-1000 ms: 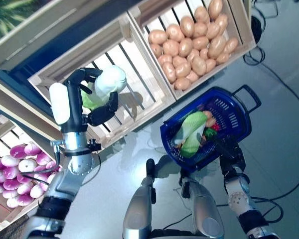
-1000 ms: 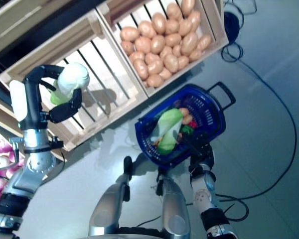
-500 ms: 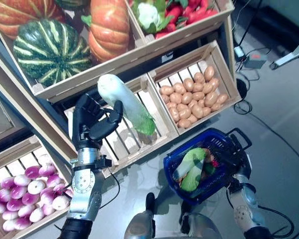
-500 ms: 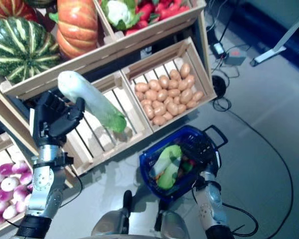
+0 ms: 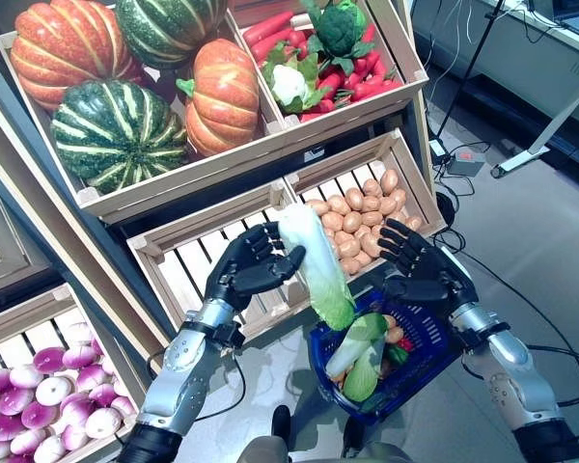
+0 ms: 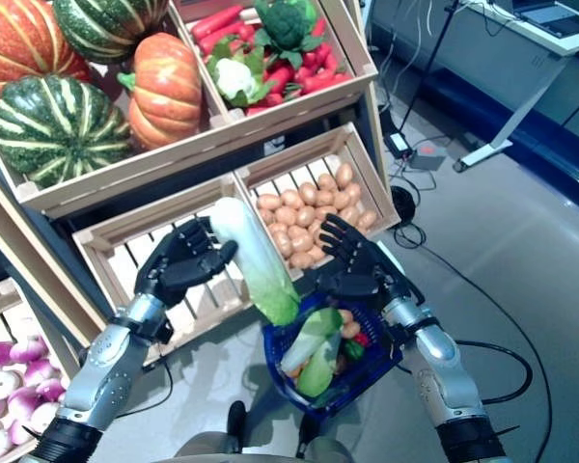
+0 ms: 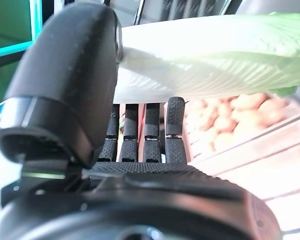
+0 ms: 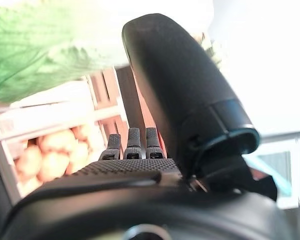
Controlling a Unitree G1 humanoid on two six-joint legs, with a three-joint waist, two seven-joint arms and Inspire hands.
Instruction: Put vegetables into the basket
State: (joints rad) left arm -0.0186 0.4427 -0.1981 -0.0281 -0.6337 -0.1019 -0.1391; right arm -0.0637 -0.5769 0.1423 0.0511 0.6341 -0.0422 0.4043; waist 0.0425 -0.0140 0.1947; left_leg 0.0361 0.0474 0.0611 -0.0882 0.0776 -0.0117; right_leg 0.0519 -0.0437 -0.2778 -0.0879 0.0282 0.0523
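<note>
My left hand (image 5: 246,275) is shut on a long white and green cabbage (image 5: 314,260), pinched between thumb and fingers. The cabbage slants down, and its leafy green tip hangs just above the left rim of the blue basket (image 5: 434,352). It also shows in the left wrist view (image 7: 215,55). The basket stands on the floor in front of the stand and holds two more pale green cabbages (image 5: 362,352) and small orange and red vegetables. My right hand (image 5: 420,270) is open with fingers spread, just above the basket's far rim, to the right of the held cabbage.
The wooden stand (image 5: 222,198) with slatted crates rises right behind the basket. The crate of potatoes (image 5: 367,207) is just beyond both hands. Cables (image 5: 521,318) run over the grey floor at the right, and a white desk leg (image 5: 545,130) stands further back.
The camera has shifted. My left hand has carried the cabbage from the slatted crate right and up to above the basket. My right hand has risen from beside the basket to above its rim.
</note>
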